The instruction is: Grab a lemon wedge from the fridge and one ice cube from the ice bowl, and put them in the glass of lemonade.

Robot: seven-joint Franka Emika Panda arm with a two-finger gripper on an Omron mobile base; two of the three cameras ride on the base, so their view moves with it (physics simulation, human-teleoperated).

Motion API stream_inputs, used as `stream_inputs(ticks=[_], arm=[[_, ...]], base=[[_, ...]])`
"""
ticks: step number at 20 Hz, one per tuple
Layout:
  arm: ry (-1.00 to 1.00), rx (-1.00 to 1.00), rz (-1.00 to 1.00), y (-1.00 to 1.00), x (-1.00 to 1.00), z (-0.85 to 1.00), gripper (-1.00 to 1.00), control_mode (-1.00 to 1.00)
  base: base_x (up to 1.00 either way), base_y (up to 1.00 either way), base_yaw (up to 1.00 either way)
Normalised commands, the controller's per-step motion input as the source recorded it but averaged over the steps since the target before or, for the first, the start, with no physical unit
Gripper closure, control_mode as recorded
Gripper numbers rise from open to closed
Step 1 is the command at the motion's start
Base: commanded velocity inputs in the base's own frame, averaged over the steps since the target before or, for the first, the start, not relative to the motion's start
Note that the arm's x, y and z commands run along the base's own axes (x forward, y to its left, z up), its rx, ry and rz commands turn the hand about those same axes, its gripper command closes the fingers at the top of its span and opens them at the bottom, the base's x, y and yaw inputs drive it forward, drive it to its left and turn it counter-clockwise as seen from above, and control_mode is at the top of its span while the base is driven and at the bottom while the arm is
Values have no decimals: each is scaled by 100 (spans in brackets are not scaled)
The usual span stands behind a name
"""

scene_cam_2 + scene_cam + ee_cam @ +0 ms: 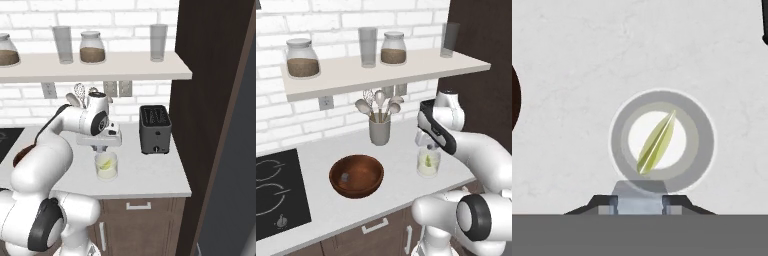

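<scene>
The pincer (640, 202) hangs directly above the short clear glass of lemonade (428, 163) with the yellow-green lemon wedge (656, 142) floating inside, clenched on a small grey translucent ice cube (638, 199) (a second lies in the reddish-brown wooden bowl (356, 175) to its left), on the pale marble bench (396, 165), black toaster (154, 128) and brick wall beyond.
</scene>
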Motion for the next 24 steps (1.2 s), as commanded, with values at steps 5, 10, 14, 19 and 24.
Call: stream_inputs(ticks=[5, 10, 14, 19, 24], arm=[[-10, 0, 0, 0, 11, -3, 100, -100], [-13, 0, 0, 0, 3, -4, 100, -100], [-8, 0, 0, -1, 0, 0, 100, -100], [-1, 0, -1, -11, 0, -3, 100, -100], [0, 0, -1, 0, 12, -18, 100, -100]], base=[[0, 0, 0], [0, 0, 0], [0, 0, 0], [0, 0, 0], [0, 0, 0]])
